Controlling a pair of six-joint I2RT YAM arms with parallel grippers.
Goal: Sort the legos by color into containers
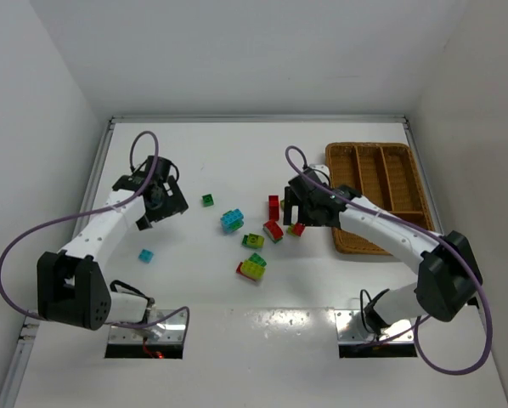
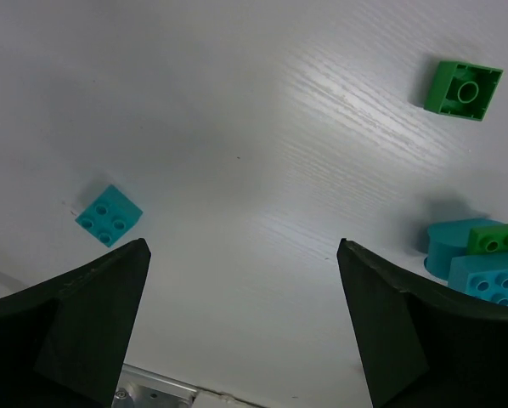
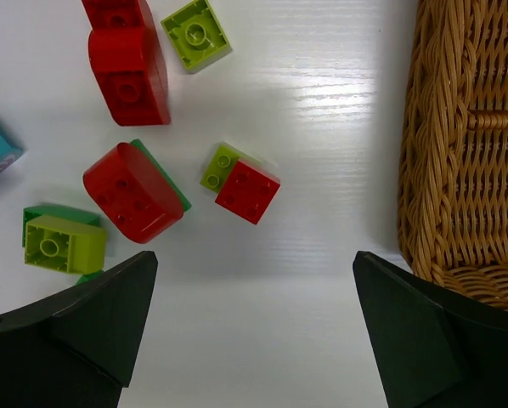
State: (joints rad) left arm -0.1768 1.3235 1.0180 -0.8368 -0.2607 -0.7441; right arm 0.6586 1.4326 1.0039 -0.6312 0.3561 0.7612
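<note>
right gripper [image 3: 254, 255] gapes wide, empty, pointing down over a small red brick [image 3: 248, 192] touching a lime brick [image 3: 220, 167], beside the wicker tray [image 3: 432, 170]. legos [image 1: 253, 268] in red, green, lime and cyan lie scattered on the table [image 1: 237, 153]. left gripper [image 2: 241, 246], equally wide and empty, hangs near a lone cyan brick [image 2: 109, 215].

Left claw [image 2: 243, 255]: jaws wide, and I've got bare table [image 2: 237, 127] between them and straight ahead. A cyan brick [image 2: 109, 215] sits just ahead of the left-hand finger. A cyan stack [image 2: 483, 268] crowds the right-hand finger, with a green brick [image 2: 463, 89] further ahead on that side.

Right claw [image 3: 254, 259]: jaws wide, free strip between the fingers. A small red brick [image 3: 248, 191] is dead ahead and a red curved brick [image 3: 132, 191] ahead-left. The wicker tray [image 3: 432, 170] wall blocks me on the right, near that finger.
</note>
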